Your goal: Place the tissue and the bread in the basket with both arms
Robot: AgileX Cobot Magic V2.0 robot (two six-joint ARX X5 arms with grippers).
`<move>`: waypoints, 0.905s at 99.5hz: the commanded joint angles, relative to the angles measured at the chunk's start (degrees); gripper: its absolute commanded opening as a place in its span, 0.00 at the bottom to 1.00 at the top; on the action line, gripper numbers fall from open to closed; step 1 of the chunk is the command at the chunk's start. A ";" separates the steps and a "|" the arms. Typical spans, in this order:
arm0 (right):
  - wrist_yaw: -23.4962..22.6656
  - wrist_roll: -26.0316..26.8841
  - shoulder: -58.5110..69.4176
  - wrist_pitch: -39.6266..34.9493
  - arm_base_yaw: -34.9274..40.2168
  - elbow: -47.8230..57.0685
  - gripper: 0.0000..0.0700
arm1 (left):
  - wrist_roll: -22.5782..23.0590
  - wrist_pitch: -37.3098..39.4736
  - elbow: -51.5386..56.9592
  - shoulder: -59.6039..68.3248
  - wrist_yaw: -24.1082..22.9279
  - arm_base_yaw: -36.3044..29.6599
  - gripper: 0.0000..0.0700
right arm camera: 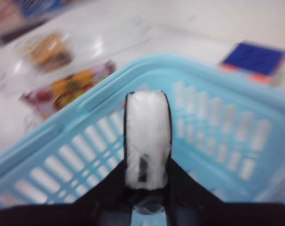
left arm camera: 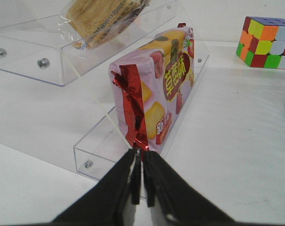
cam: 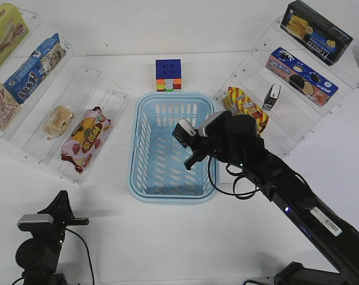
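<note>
- Blue basket (cam: 145, 155) lies under the right gripper (cam: 188, 138), which clamps the tissue (cam: 182, 130); lower, then release.
- Left gripper (left arm camera: 142, 181), jaws closed, empty, needs the bread (cam: 58, 120) at far left.

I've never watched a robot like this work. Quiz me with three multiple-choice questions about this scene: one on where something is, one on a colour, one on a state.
1. Where is the tissue?
A. on a shelf
B. held over the basket
C. on the table

2. What colour is the basket?
A. light blue
B. red
C. green

3. How is the left end effector?
A. wide open
B. gripping bread
C. shut, empty

Answers:
1 B, the right end effector clamps it above the basket.
2 A, its rim shows pale blue.
3 C, its fingers meet with nothing between.
</note>
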 commanded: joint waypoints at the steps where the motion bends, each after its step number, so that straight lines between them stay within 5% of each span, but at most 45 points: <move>1: 0.28 -1.22 1.90 0.52 0.79 0.48 0.44 | -0.42 0.63 -1.14 -0.09 0.02 0.09 0.00; 24: 1.49 -1.29 -1.38 1.55 -0.35 0.74 0.45 | -5.86 0.66 -1.14 -0.09 0.04 0.09 0.00; 29: 2.10 -1.29 -3.72 1.36 -2.10 0.92 0.35 | -9.22 0.66 -1.14 -0.09 0.04 0.09 0.00; 37: 2.95 -1.25 -7.63 1.22 -5.46 0.90 0.00 | -16.11 0.66 -1.14 -0.09 0.07 0.09 0.00; 56: 5.68 -0.28 -17.99 1.49 -13.18 -4.33 0.00 | -28.65 0.46 0.11 -0.09 0.26 0.09 0.00; 74: 9.49 -0.26 -32.00 15.56 -16.39 -23.37 0.00 | -28.02 -2.45 8.96 2.36 0.68 0.09 0.00; 90: 11.78 2.86 -38.05 20.26 -16.76 -33.55 0.00 | -17.11 -7.13 21.75 13.31 0.70 0.09 0.00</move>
